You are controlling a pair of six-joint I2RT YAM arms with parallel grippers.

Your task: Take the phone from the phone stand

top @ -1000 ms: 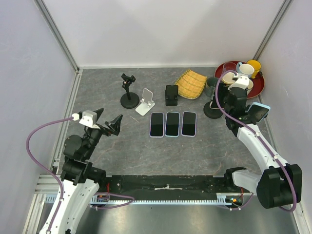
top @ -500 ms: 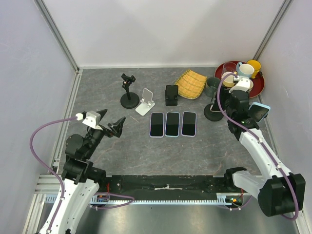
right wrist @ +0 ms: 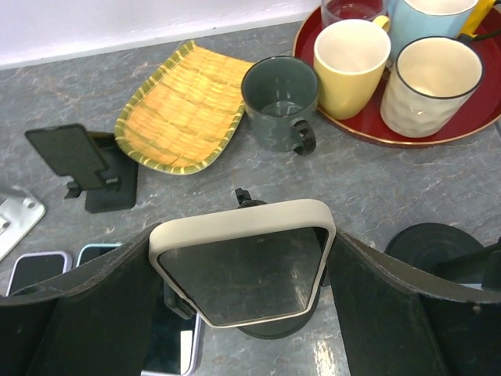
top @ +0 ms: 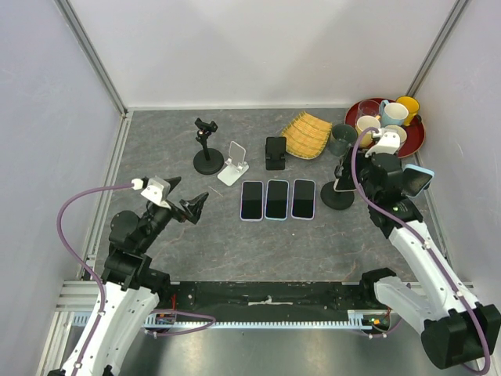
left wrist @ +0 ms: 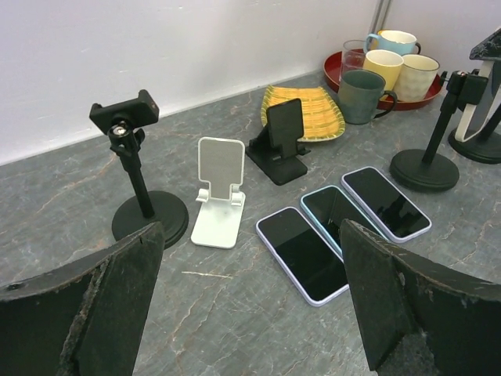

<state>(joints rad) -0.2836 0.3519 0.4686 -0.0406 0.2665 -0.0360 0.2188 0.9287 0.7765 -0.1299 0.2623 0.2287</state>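
A phone (right wrist: 243, 266) in a beige case sits in the black phone stand (right wrist: 274, 325), with the stand's clamp showing behind and below it. My right gripper (right wrist: 243, 262) has one finger pressed against each long side of the phone and is shut on it. From above, the phone (top: 344, 183) shows just left of the right gripper (top: 366, 177), over the stand's round base (top: 337, 201). My left gripper (top: 188, 205) hangs open over bare table at the left, holding nothing. In its own view the stand (left wrist: 425, 168) is far to the right.
Three phones (top: 276, 199) lie flat side by side mid-table. Behind them stand a white folding stand (top: 233, 163), a black clamp stand (top: 207, 149), a small black stand (top: 275, 153), a bamboo dish (top: 307, 135) and a green mug (top: 341, 139). A red tray (top: 419, 139) of cups and a light-blue phone (top: 417, 180) are at the right.
My right gripper has drawn toward the near edge with the phone between its fingers, and the stand's base shows nearer too. The left arm has drifted slightly right and nearer.
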